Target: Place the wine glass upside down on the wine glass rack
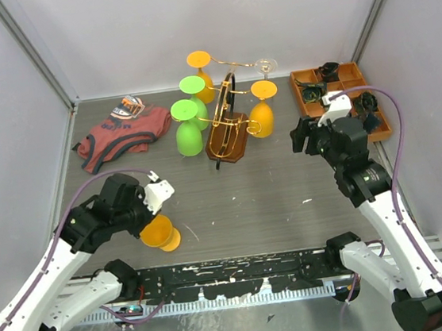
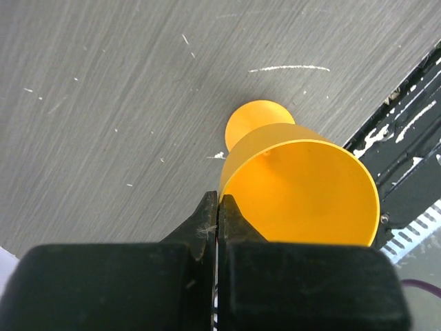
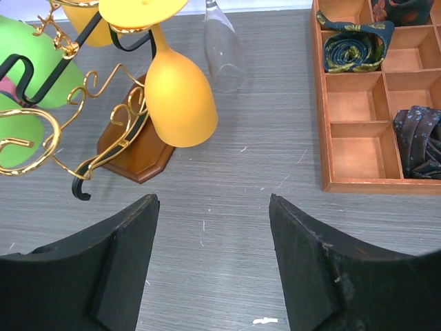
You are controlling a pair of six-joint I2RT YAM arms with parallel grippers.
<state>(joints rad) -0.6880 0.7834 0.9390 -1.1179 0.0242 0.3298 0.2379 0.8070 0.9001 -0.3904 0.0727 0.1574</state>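
Pinched in the left gripper is an orange plastic wine glass. The two black fingers are closed to a sliver on the bowl's wall at the rim, one inside and one outside as far as I can make out. The bowl's mouth faces back toward the wrist and the round foot points away, down at the grey table; whether it touches the surface I cannot tell. A rim hold like this leaves stem and foot free, which I take to be the point, since the foot has to slide onto the rack.

That gold wire wine glass rack with curled arms, a black arched bar and a brown wooden base stands well apart from the held glass, toward the back of the table. Two green plastic glasses, two more orange glasses and a clear glass hang from it bowl down. I cannot pick out a free arm for certain.

The right gripper hovers near the rack's right side, fingers spread wide with nothing between them, perhaps placed to steady the rack. Beside it lies a brown wooden compartment tray holding rolled dark ties. A crumpled red shirt lies at the back left.

By my reckoning this is the carrying stage: the glass is in hand but not yet turned over and hung.
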